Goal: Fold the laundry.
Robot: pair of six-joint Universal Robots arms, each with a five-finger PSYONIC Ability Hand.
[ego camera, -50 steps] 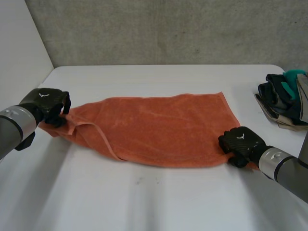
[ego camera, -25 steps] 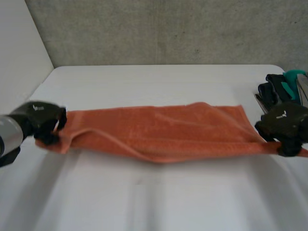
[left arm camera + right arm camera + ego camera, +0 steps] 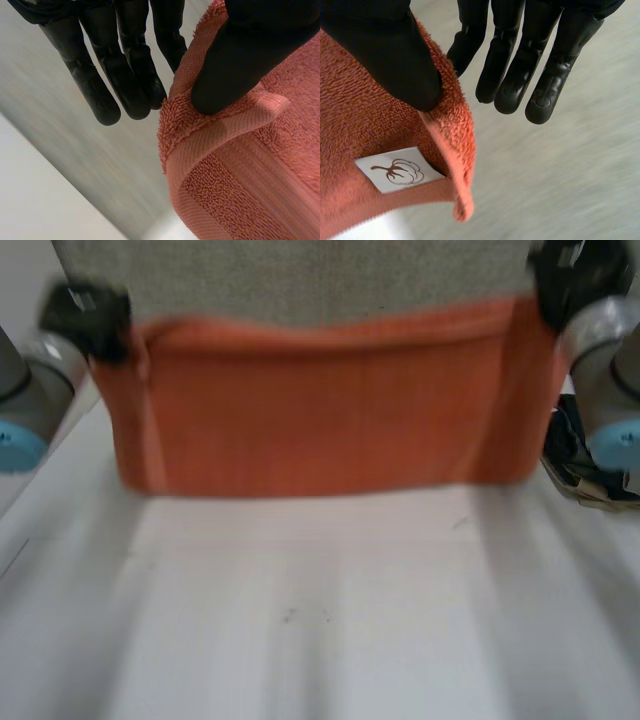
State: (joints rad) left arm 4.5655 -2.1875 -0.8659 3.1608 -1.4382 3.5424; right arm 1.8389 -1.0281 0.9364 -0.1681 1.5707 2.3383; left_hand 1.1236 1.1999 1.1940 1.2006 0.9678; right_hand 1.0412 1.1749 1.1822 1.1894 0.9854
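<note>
An orange towel [image 3: 320,400] hangs spread wide above the white table [image 3: 320,620], its lower edge just over the surface. My left hand [image 3: 88,318] holds its upper left corner high up; in the left wrist view the thumb [image 3: 235,65] pinches the towel's hem [image 3: 225,135] against the fingers [image 3: 135,75]. My right hand [image 3: 575,275] holds the upper right corner; in the right wrist view the thumb [image 3: 395,60] pinches the edge [image 3: 455,135] by a white label [image 3: 397,170] against the fingers [image 3: 530,65].
A pile of dark and teal clothes [image 3: 590,465] lies at the table's right edge, behind my right forearm. A grey concrete wall [image 3: 300,275] stands behind the table.
Both hands have risen high above the table, lifting the towel off the surface. It was stretched flat and low; now it hangs as a taut sheet.
</note>
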